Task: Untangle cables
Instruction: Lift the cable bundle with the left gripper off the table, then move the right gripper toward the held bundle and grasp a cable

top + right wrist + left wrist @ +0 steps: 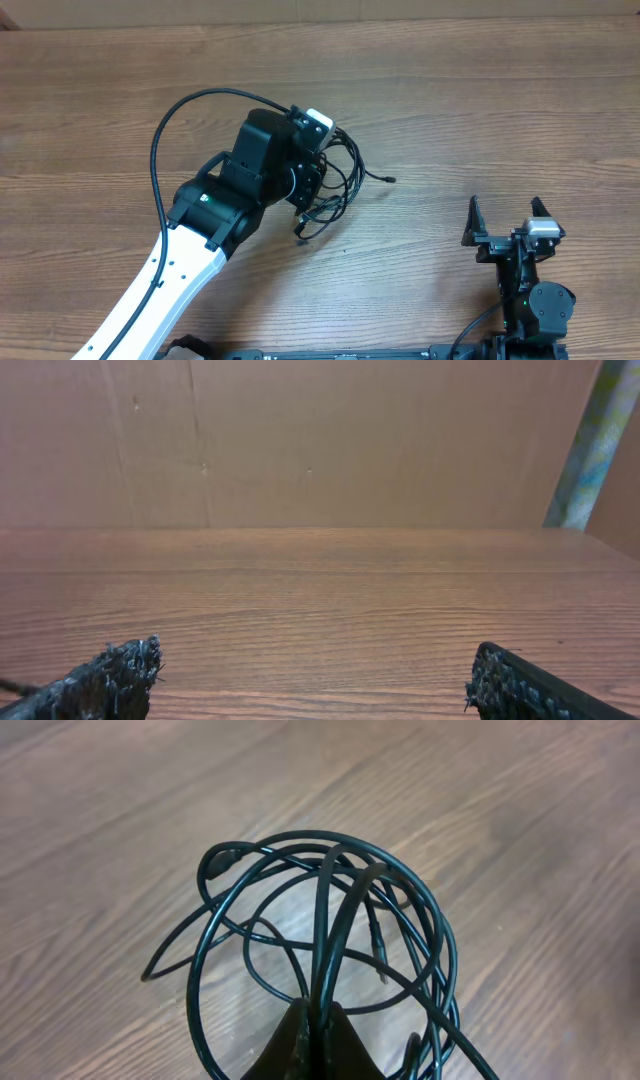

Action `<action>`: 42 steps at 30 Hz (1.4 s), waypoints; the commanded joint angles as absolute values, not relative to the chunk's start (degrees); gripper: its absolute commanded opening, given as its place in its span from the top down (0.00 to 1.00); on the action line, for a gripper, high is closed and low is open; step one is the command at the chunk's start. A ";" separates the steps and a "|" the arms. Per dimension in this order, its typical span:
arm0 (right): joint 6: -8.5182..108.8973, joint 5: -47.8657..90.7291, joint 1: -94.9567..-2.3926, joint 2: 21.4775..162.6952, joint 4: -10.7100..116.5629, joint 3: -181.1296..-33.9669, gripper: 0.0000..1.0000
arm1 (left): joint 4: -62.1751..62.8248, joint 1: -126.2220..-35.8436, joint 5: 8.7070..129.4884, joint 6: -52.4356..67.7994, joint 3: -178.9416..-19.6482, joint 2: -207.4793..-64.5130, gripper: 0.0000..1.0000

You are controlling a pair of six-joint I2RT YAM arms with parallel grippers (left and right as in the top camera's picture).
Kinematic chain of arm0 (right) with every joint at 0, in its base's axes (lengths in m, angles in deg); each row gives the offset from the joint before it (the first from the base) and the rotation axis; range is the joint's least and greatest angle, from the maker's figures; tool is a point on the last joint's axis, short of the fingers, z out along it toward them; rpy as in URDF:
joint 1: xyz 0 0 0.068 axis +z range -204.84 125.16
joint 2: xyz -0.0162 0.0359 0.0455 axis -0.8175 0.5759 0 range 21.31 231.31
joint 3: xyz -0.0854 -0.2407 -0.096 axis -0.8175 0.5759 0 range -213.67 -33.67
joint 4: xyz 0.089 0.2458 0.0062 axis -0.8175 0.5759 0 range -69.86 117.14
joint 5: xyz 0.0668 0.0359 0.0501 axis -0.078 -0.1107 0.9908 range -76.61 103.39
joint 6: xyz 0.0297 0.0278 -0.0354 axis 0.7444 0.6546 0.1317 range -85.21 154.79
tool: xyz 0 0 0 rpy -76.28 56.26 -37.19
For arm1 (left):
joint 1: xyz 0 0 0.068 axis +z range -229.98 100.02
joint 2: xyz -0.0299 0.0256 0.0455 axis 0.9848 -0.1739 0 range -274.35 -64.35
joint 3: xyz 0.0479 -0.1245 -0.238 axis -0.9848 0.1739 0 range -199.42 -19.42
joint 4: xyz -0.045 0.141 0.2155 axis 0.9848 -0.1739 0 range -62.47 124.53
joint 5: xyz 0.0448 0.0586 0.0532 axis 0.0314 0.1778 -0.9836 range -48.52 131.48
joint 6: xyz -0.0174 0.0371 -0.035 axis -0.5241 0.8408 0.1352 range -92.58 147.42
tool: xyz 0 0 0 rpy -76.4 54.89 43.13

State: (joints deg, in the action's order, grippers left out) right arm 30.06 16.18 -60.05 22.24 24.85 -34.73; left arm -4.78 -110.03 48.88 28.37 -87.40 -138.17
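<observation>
Clenched on two strands of the cables [330, 920], the left gripper [318, 1020] holds the bundle of thin black loops near the middle of the wooden bench [450, 90]. One loose plug end [389, 179] trails out on the bundle's right side. Farther right, well apart from the tangle, the right gripper [505, 215] sits near the bench's front edge, jaws spread wide.

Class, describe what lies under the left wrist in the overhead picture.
Loops of the cables stick out from under the wrist above the table. It covers the rest of the tangle; the wrist camera shows the left fingers pinched on two strands.
</observation>
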 commanded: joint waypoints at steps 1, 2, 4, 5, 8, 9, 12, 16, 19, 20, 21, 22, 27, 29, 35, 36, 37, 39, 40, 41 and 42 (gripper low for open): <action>29.80 16.63 -60.14 22.29 24.61 -34.16 0.00 | -5.65 -110.40 54.34 33.22 -89.04 -136.82 0.96; 29.82 16.63 -60.14 22.29 24.61 -34.16 0.00 | -5.94 -110.40 56.40 34.64 -89.04 -136.82 0.96; 29.82 16.63 -60.14 22.29 24.61 -34.16 0.00 | -6.09 -110.40 60.49 37.53 -89.04 -136.82 0.96; 29.82 16.61 -60.14 22.29 24.61 -34.16 0.00 | -6.16 -110.40 62.72 39.10 -89.04 -136.82 0.96; 29.82 16.63 -60.14 22.29 24.61 -34.16 0.00 | -6.22 -110.40 69.34 42.80 -89.04 -136.82 0.96; 29.82 16.63 -60.14 22.29 24.61 -34.16 0.00 | -6.22 -110.40 70.74 43.36 -89.04 -136.82 0.96; 29.82 16.63 -60.14 22.29 24.61 -34.16 0.00 | -6.24 -110.40 76.24 45.44 -89.04 -136.82 0.96; 29.78 15.28 -60.14 22.29 23.87 -34.16 0.00 | -6.35 -110.40 77.56 45.68 -89.04 -136.82 0.96; 29.80 14.51 -60.14 22.29 24.83 -34.16 0.00 | -6.81 -110.40 77.56 45.68 -89.04 -136.82 0.96; 29.80 14.51 -60.14 22.31 24.96 -34.16 0.00 | -6.86 -110.40 77.58 45.66 -89.04 -136.82 0.96; 29.80 14.54 -60.14 22.31 24.76 -34.16 0.00 | -6.83 -110.40 77.67 45.66 -89.04 -136.82 0.96; 29.80 14.54 -60.14 22.31 24.79 -34.16 0.00 | -6.79 -110.40 78.10 45.66 -89.04 -136.82 0.96; 29.80 14.58 -60.14 22.31 24.76 -34.16 0.00 | -5.78 -110.40 78.89 45.18 -89.04 -136.84 0.96; 29.84 14.82 -60.14 22.31 22.53 -34.16 0.00 | -4.63 -110.40 80.16 45.16 -89.04 -136.84 0.96; 34.58 25.64 -60.16 22.31 16.85 -35.02 0.00 | -1.57 -110.40 82.02 45.20 -89.04 -136.84 0.96; 37.58 26.19 -60.16 22.31 17.90 -35.74 0.00 | -1.28 -110.40 82.02 45.20 -89.04 -136.84 0.96; 38.96 26.78 -60.14 22.31 18.69 -36.31 0.00 | -0.84 -110.38 81.99 45.20 -89.04 -136.84 0.96; 41.03 28.94 -60.16 22.35 21.99 -38.43 0.00 | 0.60 -110.38 81.53 45.20 -89.04 -136.86 0.96; 41.01 29.38 -60.16 22.53 25.16 -40.37 0.00 | 1.78 -110.38 80.11 45.18 -89.04 -136.86 0.96; 40.97 29.35 -60.16 22.88 27.34 -41.97 0.00 | 2.19 -110.38 79.11 45.18 -89.04 -136.86 0.96; 40.75 29.33 -60.16 23.55 29.62 -43.85 0.00 | 2.50 -110.38 77.97 45.18 -89.04 -136.88 0.96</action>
